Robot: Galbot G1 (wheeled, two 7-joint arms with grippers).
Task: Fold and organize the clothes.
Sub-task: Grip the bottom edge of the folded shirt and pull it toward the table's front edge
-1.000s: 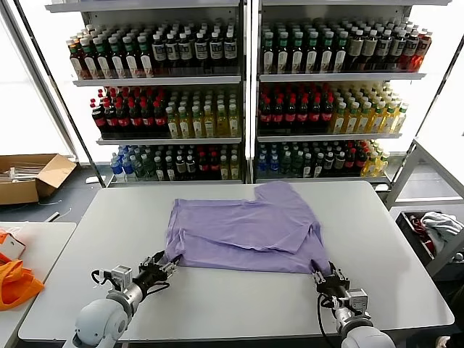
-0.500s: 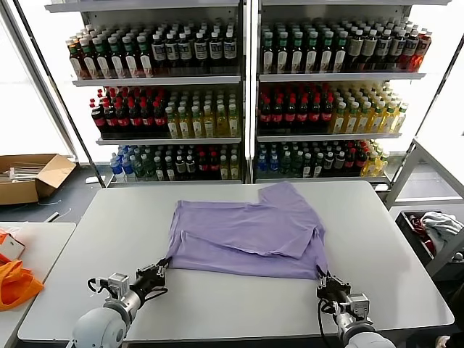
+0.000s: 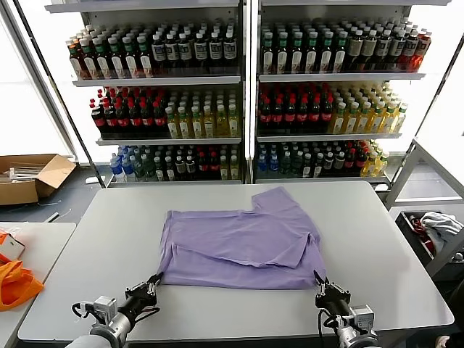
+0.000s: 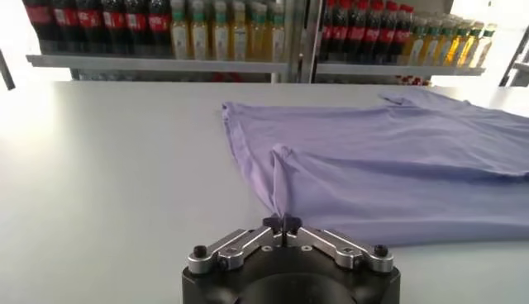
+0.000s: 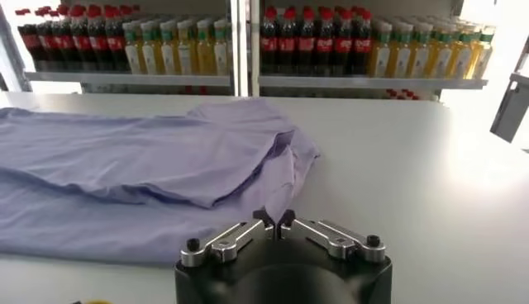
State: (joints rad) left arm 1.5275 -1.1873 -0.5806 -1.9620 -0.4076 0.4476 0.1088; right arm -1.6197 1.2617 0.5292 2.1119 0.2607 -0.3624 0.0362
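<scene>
One of the clothes, a lilac T-shirt (image 3: pixel 243 239), lies partly folded on the white table (image 3: pixel 377 239), one sleeve pointing toward the shelves. My left gripper (image 3: pixel 155 280) is shut on its near left hem corner, low over the table's front. In the left wrist view the gripper (image 4: pixel 283 223) pinches the T-shirt (image 4: pixel 388 157), and a ridge of cloth rises from the tips. At the near right corner, my right gripper (image 3: pixel 317 278) is shut on the hem. In the right wrist view this gripper (image 5: pixel 274 219) holds the T-shirt (image 5: pixel 140 165) at its corner.
Shelves of bottles (image 3: pixel 246 101) stand behind the table. A cardboard box (image 3: pixel 29 177) sits on the floor at far left. Orange fabric (image 3: pixel 14 284) lies on a side table to the left. A bin with cloth (image 3: pixel 435 228) is on the right.
Both grippers closed on the near hem corners and drew back toward me. The T-shirt slid with them toward the table's front edge and its near hem pulled straighter.
</scene>
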